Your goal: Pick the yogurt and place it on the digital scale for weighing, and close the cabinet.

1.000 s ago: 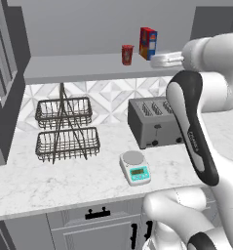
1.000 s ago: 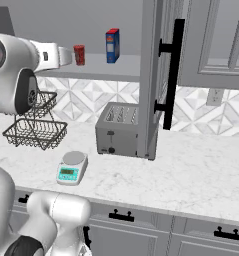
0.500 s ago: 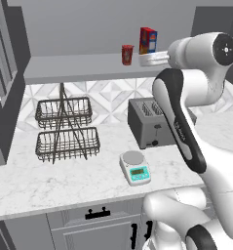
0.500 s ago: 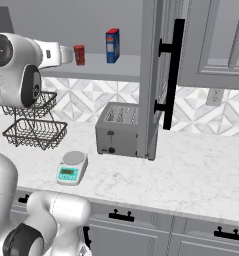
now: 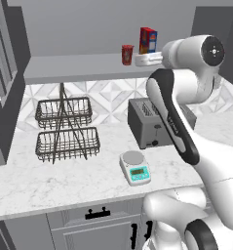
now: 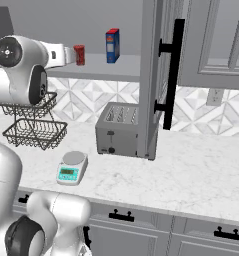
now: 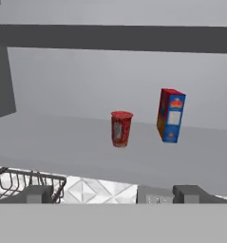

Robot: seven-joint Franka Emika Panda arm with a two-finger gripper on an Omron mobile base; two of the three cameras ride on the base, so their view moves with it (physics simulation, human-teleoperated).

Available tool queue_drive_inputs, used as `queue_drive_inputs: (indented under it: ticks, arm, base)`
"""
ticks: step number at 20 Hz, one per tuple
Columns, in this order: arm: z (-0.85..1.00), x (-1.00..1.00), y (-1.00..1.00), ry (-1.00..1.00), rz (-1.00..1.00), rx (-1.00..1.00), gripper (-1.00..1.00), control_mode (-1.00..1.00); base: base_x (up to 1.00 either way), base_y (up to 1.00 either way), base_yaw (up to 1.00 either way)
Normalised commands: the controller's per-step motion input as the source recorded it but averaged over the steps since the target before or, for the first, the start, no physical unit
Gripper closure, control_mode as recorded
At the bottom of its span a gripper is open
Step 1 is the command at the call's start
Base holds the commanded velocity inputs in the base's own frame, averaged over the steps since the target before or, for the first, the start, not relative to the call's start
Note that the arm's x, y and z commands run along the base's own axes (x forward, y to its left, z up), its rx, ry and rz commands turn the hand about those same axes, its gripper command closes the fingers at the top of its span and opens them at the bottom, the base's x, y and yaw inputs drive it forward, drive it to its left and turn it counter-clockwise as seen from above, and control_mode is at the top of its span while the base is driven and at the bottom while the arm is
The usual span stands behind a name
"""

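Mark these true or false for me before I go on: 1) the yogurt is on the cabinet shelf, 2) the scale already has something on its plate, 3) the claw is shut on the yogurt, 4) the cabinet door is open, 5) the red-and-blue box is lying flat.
1) True. The yogurt stands upright on the shelf of the cabinet.
2) False. The round plate of the digital scale is bare.
3) False. The claw is open and short of the cup, holding nothing.
4) True. The door juts out over the counter, beside the toaster.
5) False. The red-and-blue box stands upright on the shelf, apart from the yogurt.
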Motion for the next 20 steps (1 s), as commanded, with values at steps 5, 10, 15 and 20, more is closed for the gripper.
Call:
queue_drive_inputs:
  ticks: [5,10,15,20]
  arm:
    - [0.00,0.32,0.00,0.00,0.00,0.00,-1.00,-1.00]
    - [0.00,0.37,0.02,0.00,0.00,0.00,-1.00,-1.00]
    - [0.00,0.20,0.00,-0.02,0.00,0.00,-1.00,-1.00]
    - [0.00,0.27,0.04,0.00,0.00,0.00,-1.00,-1.00]
  base:
    - [0.00,0.00,0.00]
    - [0.00,0.00,0.00]
    - [0.00,0.00,0.00]
    - [0.00,0.00,0.00]
